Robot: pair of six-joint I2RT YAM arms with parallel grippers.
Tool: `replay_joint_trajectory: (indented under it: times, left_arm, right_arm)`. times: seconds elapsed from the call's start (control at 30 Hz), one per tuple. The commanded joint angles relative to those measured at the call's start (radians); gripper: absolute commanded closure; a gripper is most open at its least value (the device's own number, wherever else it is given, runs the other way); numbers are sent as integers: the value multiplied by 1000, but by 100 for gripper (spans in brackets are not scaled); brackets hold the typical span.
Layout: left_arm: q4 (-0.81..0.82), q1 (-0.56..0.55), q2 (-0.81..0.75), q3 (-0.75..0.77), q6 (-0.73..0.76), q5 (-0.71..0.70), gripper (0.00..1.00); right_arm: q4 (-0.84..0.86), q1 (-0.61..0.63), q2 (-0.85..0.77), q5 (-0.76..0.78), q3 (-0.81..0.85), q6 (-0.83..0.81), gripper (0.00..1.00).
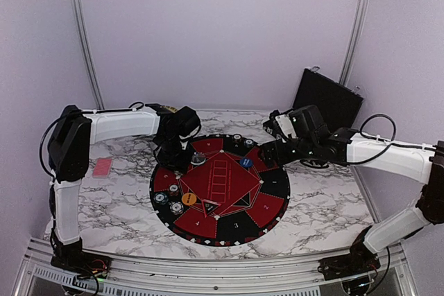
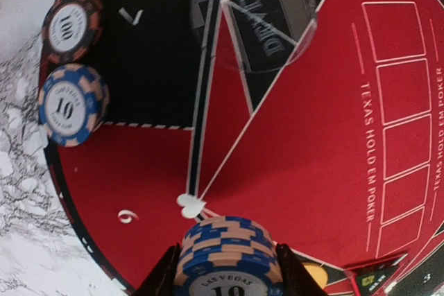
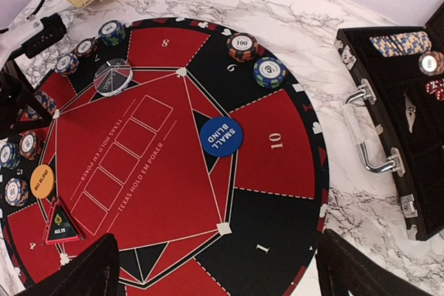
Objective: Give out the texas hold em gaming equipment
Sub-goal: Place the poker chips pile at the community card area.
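1. The left claw (image 2: pixel 227 272) is closed on a chip stack (image 2: pixel 225 244) of blue-and-tan chips, with one finger on each side. The stack stands upright between them. Whether its base touches the mat cannot be told.
2. Directly under the claw and just ahead of it lies a red seat segment of the round mat (image 2: pixel 139 185). The step in hand is judged to be setting the stack down there. The claw should descend vertically and seat the bottom chip flat. It should then part its fingers only slightly and lift straight up, because any sideways drag would likely shear the stack.
3. Further ahead and to the claw's left, a blue 10 pile (image 2: pixel 73 105) and a 100 pile (image 2: pixel 71 27) lie on the adjoining black segment. Both are well apart from the held stack.
4. Beyond these, a clear disc (image 2: pixel 257 19) rests over the mat's centre lines.
5. The right claw (image 3: pixel 222 272) is spread wide and empty above the mat's far side. A blue disc (image 3: pixel 220 136) lies ahead of it and the black case (image 3: pixel 409 123) is off to its right.
6. The pink cards (image 1: pixel 102 166) lie on the tabletop (image 1: pixel 326 206), off the mat and to the left of the left claw.
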Motion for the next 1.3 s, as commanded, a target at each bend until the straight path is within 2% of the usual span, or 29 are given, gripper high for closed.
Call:
replay_joint_trajectory:
  times: [0.0,0.27,0.5,0.77,1.27]
  left_arm:
    - [-74,-40,100,153,18,18,65]
    - [-152,-91,274,412,30,29,65]
    - [-193,-111,366,561,31,28,65]
    - [-203,-117,423,630,28,35,64]
    - [-212,-127,471,663,38,37,64]
  right_arm:
    - [-18,-8,-40,13,-14,12,4]
    - [-33,-15,-69,17,-42,21,4]
    - [-34,-16,-79,18,-56,24,4]
    - [-37,-17,-84,17,-57,23,4]
    - [-27,-17,-75,9,-69,30,4]
